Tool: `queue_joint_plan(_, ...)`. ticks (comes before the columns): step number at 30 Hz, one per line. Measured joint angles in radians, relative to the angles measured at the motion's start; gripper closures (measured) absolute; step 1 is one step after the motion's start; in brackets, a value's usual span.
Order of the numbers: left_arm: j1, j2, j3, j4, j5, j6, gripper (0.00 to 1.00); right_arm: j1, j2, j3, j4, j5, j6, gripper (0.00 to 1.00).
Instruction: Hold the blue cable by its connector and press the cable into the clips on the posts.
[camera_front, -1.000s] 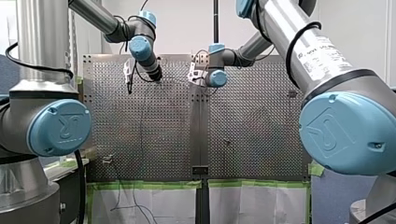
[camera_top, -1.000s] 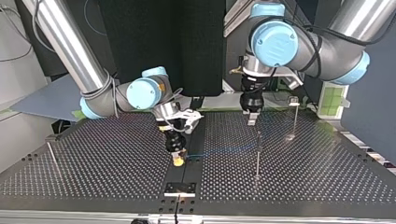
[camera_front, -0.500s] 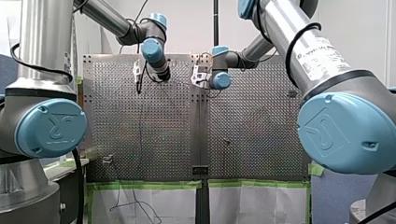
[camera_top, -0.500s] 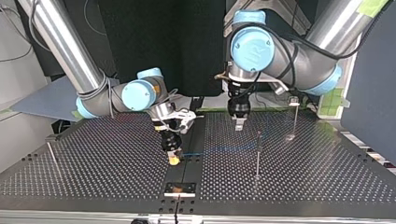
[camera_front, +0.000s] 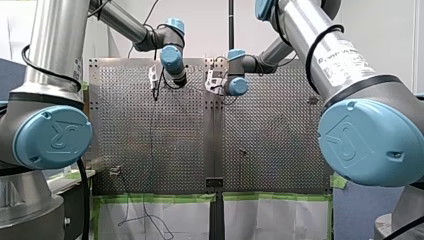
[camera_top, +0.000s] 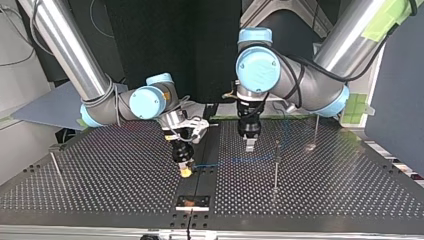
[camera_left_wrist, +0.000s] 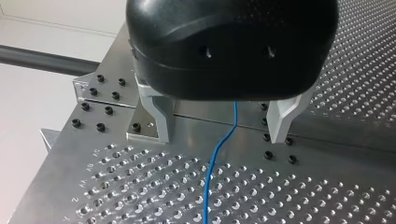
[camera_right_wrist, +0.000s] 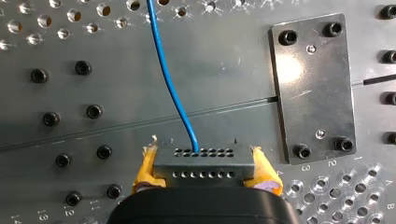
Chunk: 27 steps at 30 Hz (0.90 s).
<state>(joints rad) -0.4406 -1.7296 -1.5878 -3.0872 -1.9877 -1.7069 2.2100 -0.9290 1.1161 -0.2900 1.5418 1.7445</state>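
My right gripper (camera_right_wrist: 204, 179) is shut on a dark connector block (camera_right_wrist: 201, 163), its yellow pads (camera_right_wrist: 147, 170) on either side. The thin blue cable (camera_right_wrist: 170, 88) leaves the block and runs ahead over the perforated plate. In the top view my right gripper (camera_top: 186, 171) stands near the table's middle, and the blue cable (camera_top: 235, 161) stretches from it to a thin post (camera_top: 276, 167). My left gripper (camera_top: 249, 145) hangs just above that cable. In the left wrist view its metal fingers (camera_left_wrist: 161, 116) stand open, apart from the blue cable (camera_left_wrist: 219, 154) that lies below and between them.
A second post (camera_top: 315, 131) stands at the back of the top view's right side, and a third post (camera_top: 55, 167) near the left edge. A black bolted plate (camera_right_wrist: 313, 88) lies beside the connector. Green tape (camera_front: 160, 198) lines the table's near edge in the front view.
My left arm has swung toward the top view's left and come forward, so its gripper now hangs over the blue cable. My right gripper has shifted only slightly.
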Motion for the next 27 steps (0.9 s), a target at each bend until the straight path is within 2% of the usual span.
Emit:
queue_joint_plan(7, 0.004, -0.016, 0.014, 0.031, -0.009, 0.001, 0.0, 0.0, 0.0, 0.0, 0.0, 0.0, 0.0, 1.0)
queue_joint_plan(22, 0.01, -0.104, 0.117, 0.029, -0.009, 0.005, 0.0, 0.0, 0.0, 0.0, 0.0, -0.008, 0.0, 1.0)
queue_joint_plan(27, 0.016, -0.129, 0.129, 0.027, -0.007, 0.01, 0.0, -0.002, 0.0, 0.0, 0.0, -0.007, 0.0, 1.0)
